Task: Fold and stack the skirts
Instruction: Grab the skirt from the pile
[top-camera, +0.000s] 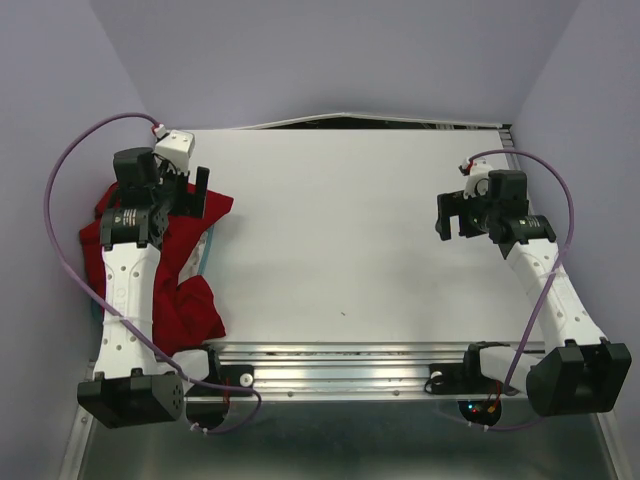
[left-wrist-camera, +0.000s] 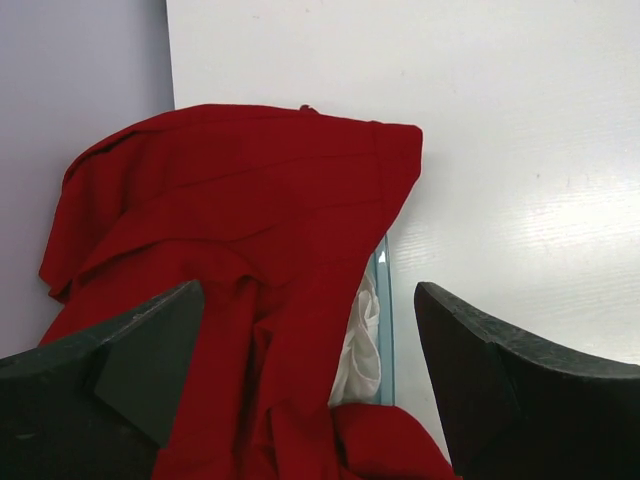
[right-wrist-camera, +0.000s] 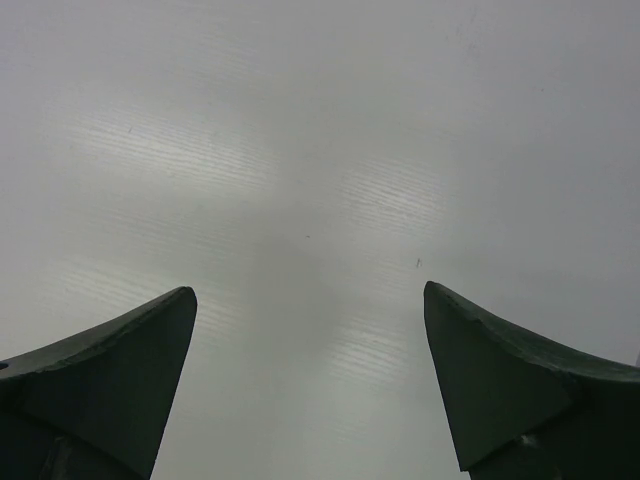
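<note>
A bright red skirt lies heaped over a teal tub at the table's left edge; it covers part of the left wrist view. A white skirt shows as a bunched fold inside the tub, under the red cloth. No dotted skirt shows. My left gripper is open and empty, hovering over the red heap's far end, jaws either side of the cloth. My right gripper is open and empty above bare table at the right.
The teal tub's rim shows beside the red cloth, its edge also visible in the top view. The white table is walled by purple panels; a metal rail runs along its near edge.
</note>
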